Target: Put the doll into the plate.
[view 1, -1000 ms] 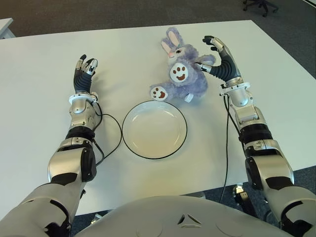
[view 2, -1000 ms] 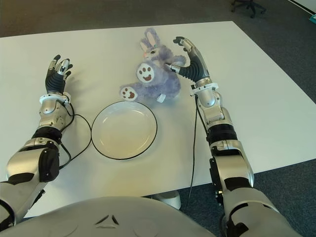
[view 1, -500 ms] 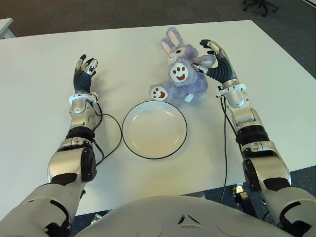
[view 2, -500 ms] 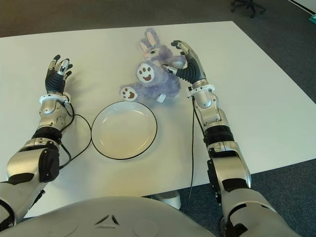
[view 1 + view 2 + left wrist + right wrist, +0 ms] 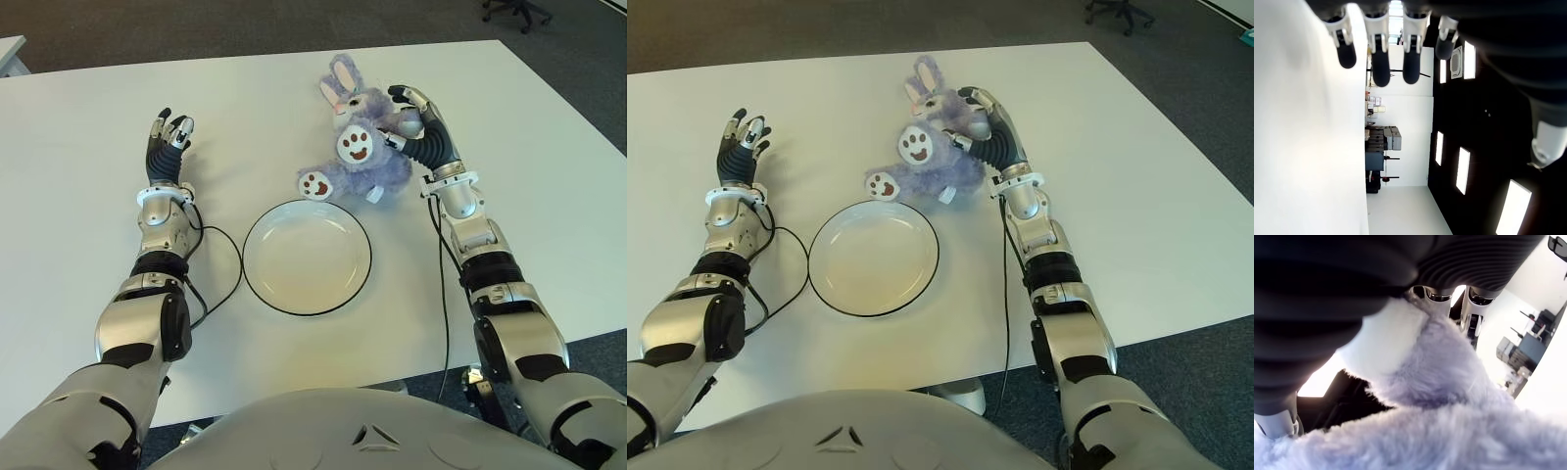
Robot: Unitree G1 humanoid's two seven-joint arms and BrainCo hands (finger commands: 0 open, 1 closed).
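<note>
Up close, we saw the right hand (image 5: 416,122) curled around the purple plush rabbit's (image 5: 358,147) raised arm, fur pressed against its palm. Nearer us and to that hand's left lay the black-rimmed white plate (image 5: 307,257) on the white table (image 5: 78,147). Our left hand (image 5: 167,142) showed beyond the plate's left side, fingers relaxed, holding nothing.

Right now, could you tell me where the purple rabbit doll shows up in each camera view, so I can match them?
Left eye view: doll above the plate, right hand closing around it.
Right eye view: doll upper centre, above the plate.
Left wrist view: not in it.
Right wrist view: purple fur fills the lower part of the picture.
Shared landmark: the plate, in both eye views only.
</note>
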